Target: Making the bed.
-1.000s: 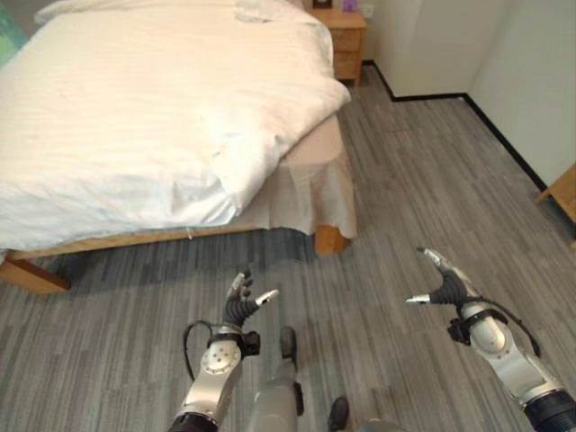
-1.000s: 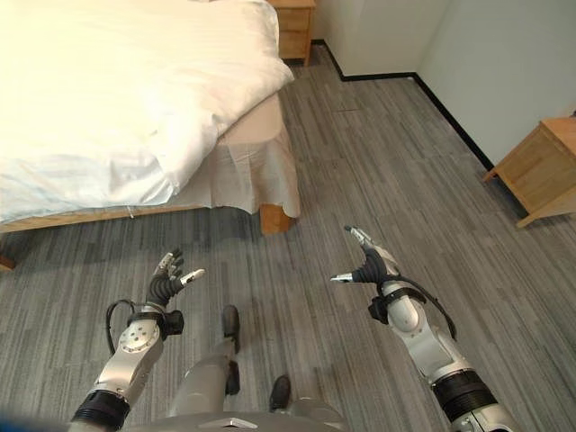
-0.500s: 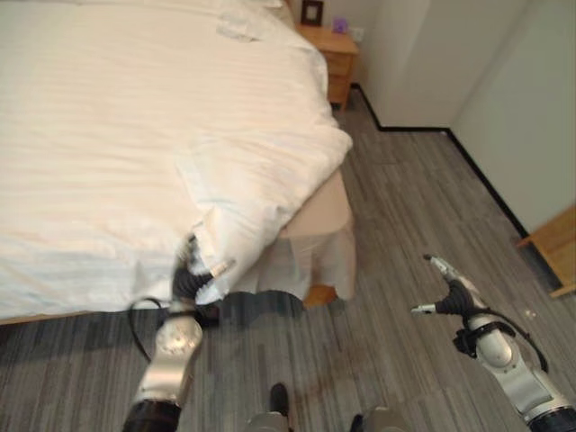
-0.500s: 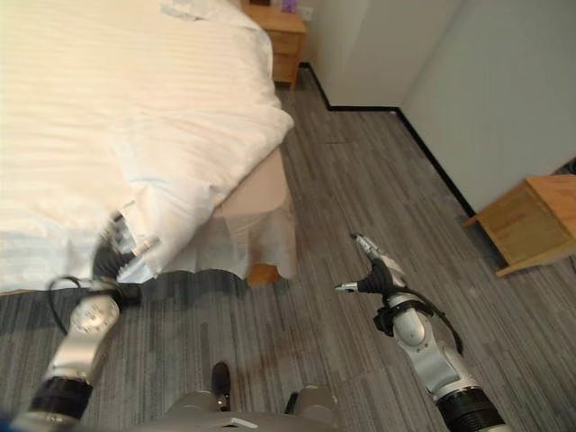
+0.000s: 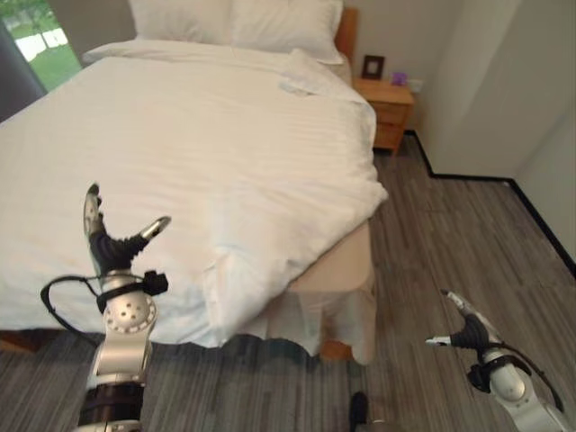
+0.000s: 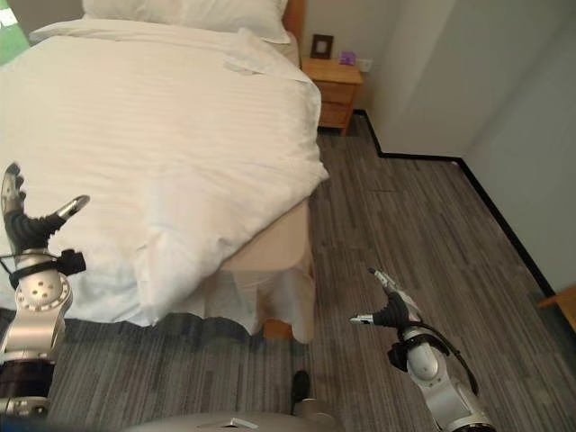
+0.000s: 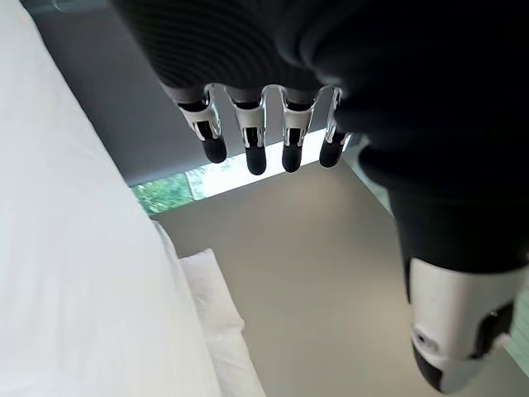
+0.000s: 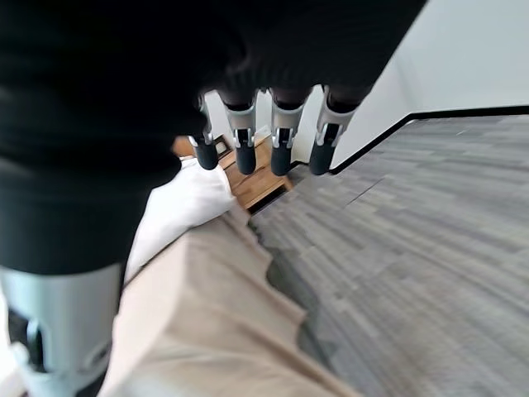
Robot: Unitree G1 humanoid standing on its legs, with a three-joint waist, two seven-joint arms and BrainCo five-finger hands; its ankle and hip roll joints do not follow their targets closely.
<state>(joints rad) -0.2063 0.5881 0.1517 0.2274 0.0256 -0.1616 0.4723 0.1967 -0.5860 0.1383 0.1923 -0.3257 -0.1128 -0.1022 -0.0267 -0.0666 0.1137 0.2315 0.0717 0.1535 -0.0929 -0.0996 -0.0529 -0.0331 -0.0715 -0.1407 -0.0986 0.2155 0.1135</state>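
Raised since half a second ago: left robot hand [image 5: 115,245], up from the duvet's hanging corner to a hover over the near edge of the bed [image 5: 346,270], fingers straight and spread, thumb apart, holding nothing. Camera tilted up too, so pillows [image 5: 236,20] and nightstand [image 5: 389,106] now in view; not a move of the things.

Right robot hand [image 5: 465,329]: low over the grey floor [image 6: 423,216] beside the bed's foot corner, fingers relaxed and apart, empty.

Duvet [image 5: 189,153]: white, spread over most of the bed, lying askew; near right corner bunched and folded, exposing the beige mattress side and bed skirt [image 5: 337,310]. Small crumpled white cloth [image 5: 304,83] near the pillows.

Judged state: corner not yet straightened, no grasp made; step likely a reach to seize the duvet edge.

Edges and room: duvet hem overhanging the near side, within reach of the left hand. Open floor to the right, up to the wall; nightstand well apart.
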